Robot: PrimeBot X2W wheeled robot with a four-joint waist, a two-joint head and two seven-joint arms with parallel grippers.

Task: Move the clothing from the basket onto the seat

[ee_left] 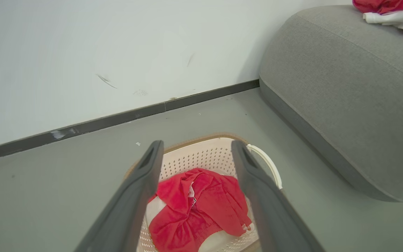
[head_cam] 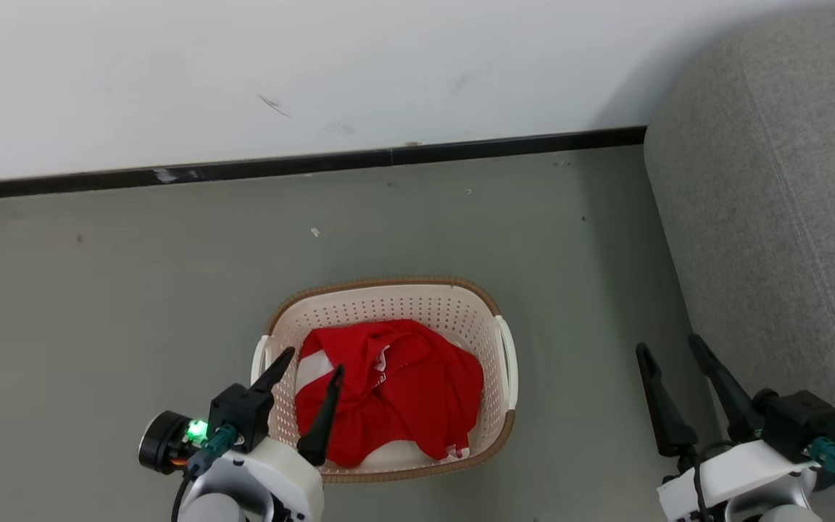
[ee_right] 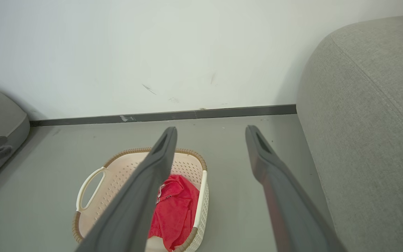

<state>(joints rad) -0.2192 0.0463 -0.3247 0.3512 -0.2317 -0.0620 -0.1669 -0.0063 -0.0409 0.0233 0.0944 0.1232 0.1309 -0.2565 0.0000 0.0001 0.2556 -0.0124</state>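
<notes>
Clothing [head_cam: 403, 391]: red with white panels. Basket [head_cam: 417, 304]: cream, sides dotted with rows of small holes, brown braided rim, white handles. Seat [head_cam: 773, 232]: grey woven fabric; floor [head_cam: 135, 290] grey-green, wall [head_cam: 316, 65] white, skirting [head_cam: 280, 165] black; left gripper [head_cam: 313, 361] and right gripper [head_cam: 668, 343] dark grey-black, a green light [head_cam: 196, 431] on the left one.

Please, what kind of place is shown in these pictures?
Probably an indoor living space, or a test room arranged like one: a grey fabric sofa stands by a plain white wall, and a laundry basket with red clothing sits on the smooth grey floor.
</notes>
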